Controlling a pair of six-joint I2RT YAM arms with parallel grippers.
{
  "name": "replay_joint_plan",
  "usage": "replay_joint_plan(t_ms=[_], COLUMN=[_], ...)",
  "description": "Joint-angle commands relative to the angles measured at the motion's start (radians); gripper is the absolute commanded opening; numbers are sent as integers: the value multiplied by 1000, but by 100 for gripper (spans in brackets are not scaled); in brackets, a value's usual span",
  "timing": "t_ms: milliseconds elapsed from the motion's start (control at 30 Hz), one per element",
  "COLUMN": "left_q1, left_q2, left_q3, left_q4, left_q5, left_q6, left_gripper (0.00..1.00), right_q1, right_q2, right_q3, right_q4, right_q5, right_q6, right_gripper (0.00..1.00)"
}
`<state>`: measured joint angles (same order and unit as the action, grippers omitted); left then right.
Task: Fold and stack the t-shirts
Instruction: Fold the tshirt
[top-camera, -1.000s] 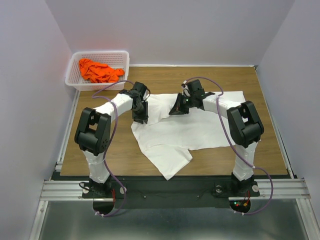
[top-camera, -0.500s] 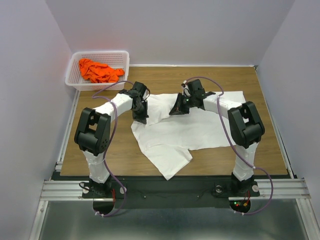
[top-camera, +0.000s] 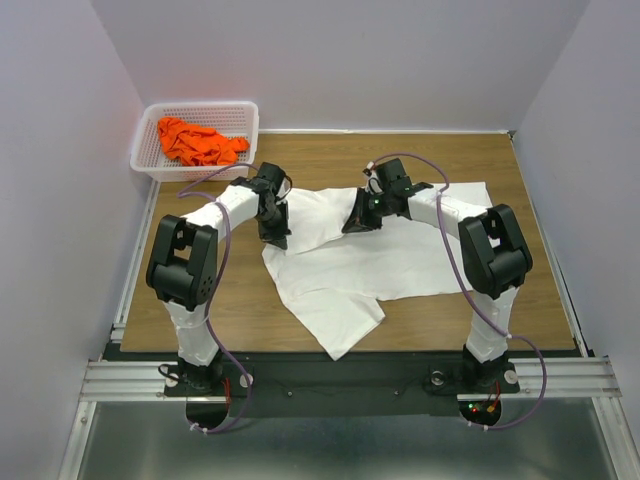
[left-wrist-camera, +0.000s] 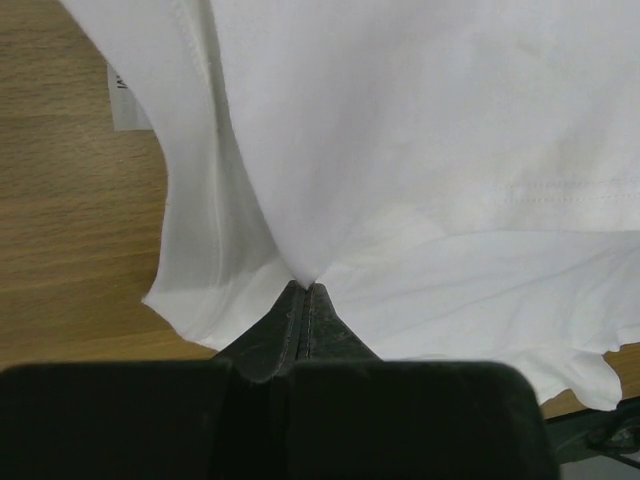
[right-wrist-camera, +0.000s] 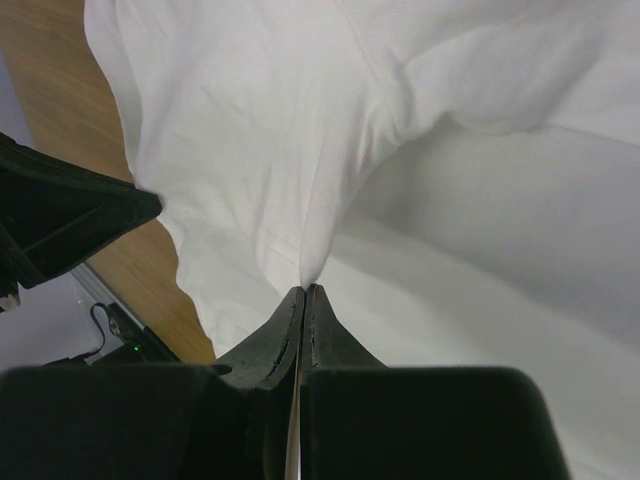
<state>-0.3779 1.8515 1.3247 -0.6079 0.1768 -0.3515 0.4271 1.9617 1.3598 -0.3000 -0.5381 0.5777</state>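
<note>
A large white t-shirt (top-camera: 380, 262) lies spread and rumpled across the middle of the wooden table. At the shirt's left edge my left gripper (top-camera: 279, 238) is shut on a pinch of white cloth (left-wrist-camera: 305, 270), which rises in a peak from its tips. My right gripper (top-camera: 352, 224) is shut on a fold of the same shirt (right-wrist-camera: 315, 262) near its upper middle. A bright orange t-shirt (top-camera: 198, 141) sits crumpled in the basket at the back left.
The white plastic basket (top-camera: 150, 130) stands at the table's back left corner against the wall. Bare wood (top-camera: 520, 190) shows to the right of the shirt and along the front. Grey walls close in on both sides.
My left gripper has closed on the shirt's left edge and shifted slightly back and left. The right gripper has stayed shut on its fold.
</note>
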Motion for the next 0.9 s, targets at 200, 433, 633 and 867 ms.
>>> replay_joint_plan(t_ms=[200,433,633,867], left_q1=[10,8,40,88], left_q2=[-72,-69,-106,-54], left_q3=[-15,-71,16,221], left_q4=[-35,2,-29,17], left_q5=[88,165,112,-62], left_q6=[-6,-18,-21,-30], left_gripper=[0,26,72,72], right_q1=[7,7,-31,-235], right_q2=[40,83,3,-47], right_q3=[44,102,128,117], right_q4=[-45,-77,-116,-122], right_q5=[61,113,222,302], right_q6=[-91,-142,-209,-230], right_gripper=[2,19,41,42])
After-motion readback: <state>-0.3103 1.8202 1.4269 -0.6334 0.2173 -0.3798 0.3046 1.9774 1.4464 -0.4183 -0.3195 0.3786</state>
